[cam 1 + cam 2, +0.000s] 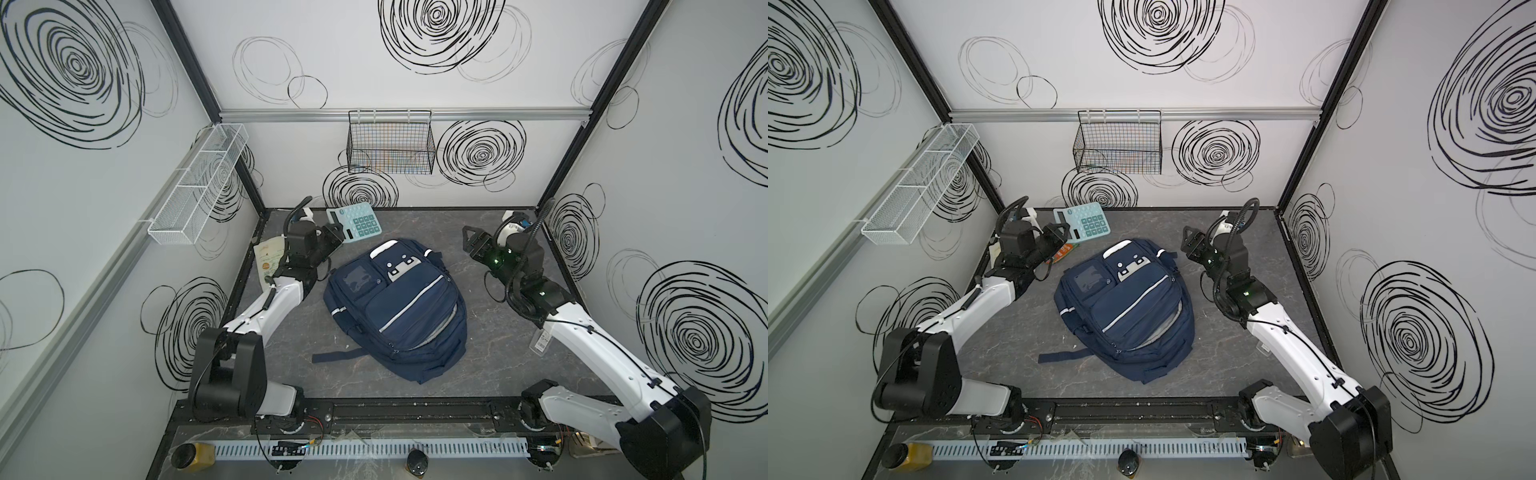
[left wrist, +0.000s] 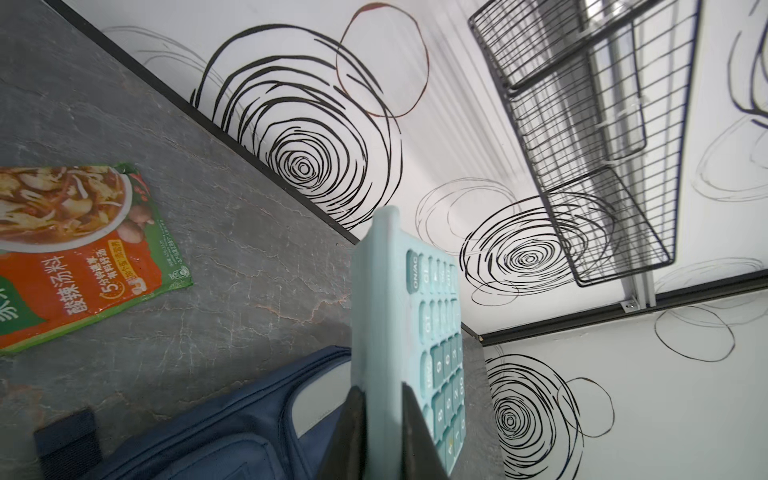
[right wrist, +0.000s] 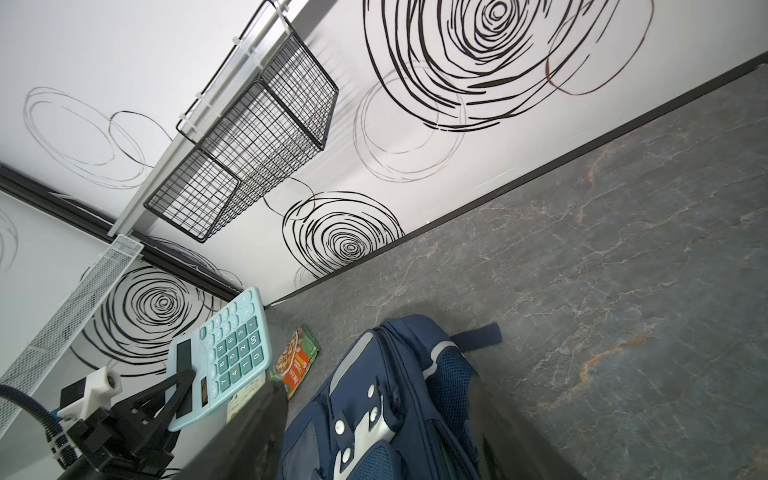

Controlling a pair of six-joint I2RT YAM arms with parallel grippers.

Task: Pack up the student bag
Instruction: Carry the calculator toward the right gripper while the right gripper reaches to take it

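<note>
The left arm [image 1: 282, 295] has its jaws clenched on the near edge of a pale blue calculator [image 1: 357, 222], one jaw on the keyed face and one on the back. The calculator sticks out beyond the jaws toward the back wall, tilted and clear of the table [image 1: 519, 345]. On the table below and just beside the left jaws lies a green and orange soup packet [image 2: 75, 249], flat and touching neither the calculator nor the jaws. The right arm [image 1: 582, 332] holds its jaws spread wide with nothing between them, raised above the table. The navy backpack [image 1: 399, 316] lies flat on its back in the middle of the table, between the two sets of jaws and lower than both, apart from each. Its handle end points away from the back wall, farthest from the jaws. Its main zip gapes on the side toward the right jaws, showing grey lining.
</note>
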